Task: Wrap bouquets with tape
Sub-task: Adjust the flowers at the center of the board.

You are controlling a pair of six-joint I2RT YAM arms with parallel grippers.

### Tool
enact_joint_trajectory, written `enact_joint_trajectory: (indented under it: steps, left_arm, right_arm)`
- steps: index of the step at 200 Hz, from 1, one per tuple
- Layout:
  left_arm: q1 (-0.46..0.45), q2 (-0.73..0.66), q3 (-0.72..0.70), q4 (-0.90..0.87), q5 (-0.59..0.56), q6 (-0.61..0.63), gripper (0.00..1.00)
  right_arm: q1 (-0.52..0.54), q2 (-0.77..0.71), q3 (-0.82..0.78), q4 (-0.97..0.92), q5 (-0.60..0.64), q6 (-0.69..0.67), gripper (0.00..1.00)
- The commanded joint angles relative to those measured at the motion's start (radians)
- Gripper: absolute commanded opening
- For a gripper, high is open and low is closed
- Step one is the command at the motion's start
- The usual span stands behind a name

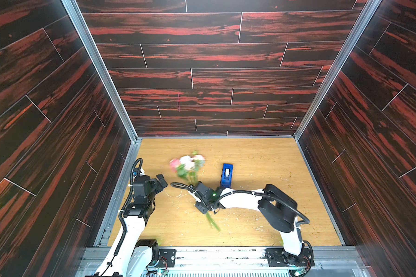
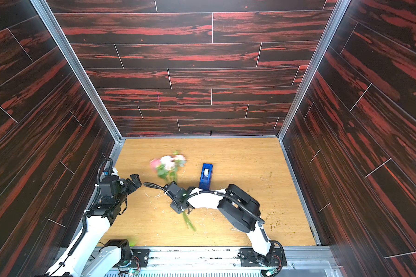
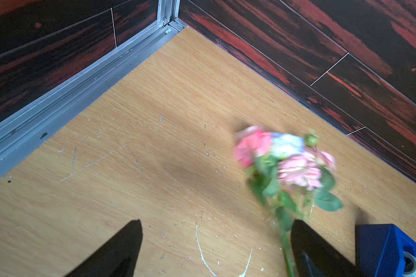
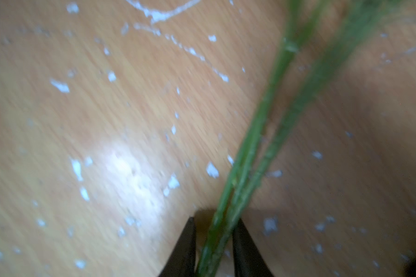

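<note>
Pinching the bouquet [image 1: 187, 165] by its stems, the right pincer [image 4: 214, 221] seems mid-grasp; next, the spread left pincer [image 3: 216, 222] likely pulls tape [image 1: 227, 175], right of centre.

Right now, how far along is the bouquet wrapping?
Done: nothing yet. The stems show no tape in the right wrist view.
In hand: the right gripper is closed around the stems of the bouquet, whose flowers look blurred.
Left to do: the left gripper is open and empty, and the tape sits in its blue dispenser, so both pulling tape and wrapping remain.
</note>
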Motion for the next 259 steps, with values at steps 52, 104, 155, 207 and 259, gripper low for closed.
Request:
enact_joint_trajectory:
  steps: [52,104,155,207,259]
  left_arm:
    - [-0.006,-0.014,-0.024,0.018,0.036,-0.028,1.0]
    - [-0.012,-0.012,-0.031,0.031,0.057,-0.039,1.0]
    - [-0.016,-0.002,-0.042,0.064,0.087,-0.054,1.0]
    - [-0.028,0.032,-0.04,0.082,0.123,-0.06,1.0]
    - [-0.038,0.062,-0.031,0.106,0.156,-0.059,1.0]
  right_arm:
    - [-0.211,-0.176,-0.263,-0.09,-0.186,-0.516,0.23]
    - [-0.36,-0.236,-0.32,-0.155,-0.255,-0.751,0.23]
    - [-0.41,-0.283,-0.358,-0.204,-0.28,-0.862,0.24]
    - [-0.41,-0.389,-0.488,-0.19,-0.297,-0.938,0.24]
    - [-0.455,-0.513,-0.583,-0.181,-0.306,-0.997,0.27]
